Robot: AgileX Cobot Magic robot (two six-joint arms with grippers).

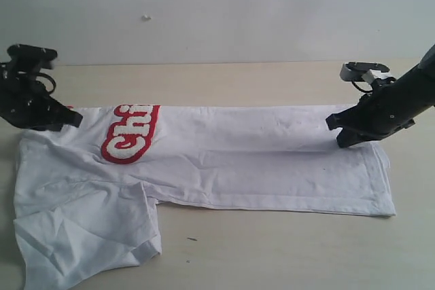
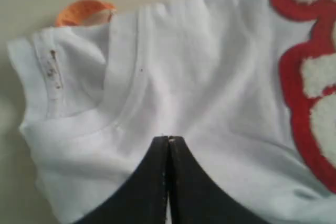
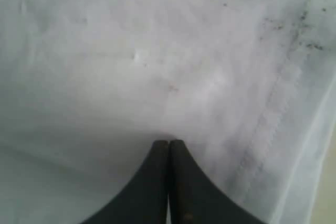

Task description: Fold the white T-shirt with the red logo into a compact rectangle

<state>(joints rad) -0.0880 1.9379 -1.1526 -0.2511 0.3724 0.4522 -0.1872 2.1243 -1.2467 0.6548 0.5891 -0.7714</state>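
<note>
The white T-shirt (image 1: 258,161) lies flat on the table, folded lengthwise, neck to the left and hem to the right. Its red logo (image 1: 129,134) is cut off by the far fold, so only its first letters show. One sleeve (image 1: 88,236) spreads out at the front left. My left gripper (image 1: 73,120) is shut, its tips (image 2: 168,139) hovering over the cloth just below the ribbed collar (image 2: 113,114), near the orange tag (image 2: 84,13). My right gripper (image 1: 336,128) is shut too, its tips (image 3: 168,142) on the cloth near the stitched hem (image 3: 273,114). No cloth shows between either pair of fingers.
The shirt rests on a light wooden table (image 1: 272,249) that ends at a pale wall (image 1: 217,11) behind. Bare tabletop shows in front of the shirt and behind its far edge.
</note>
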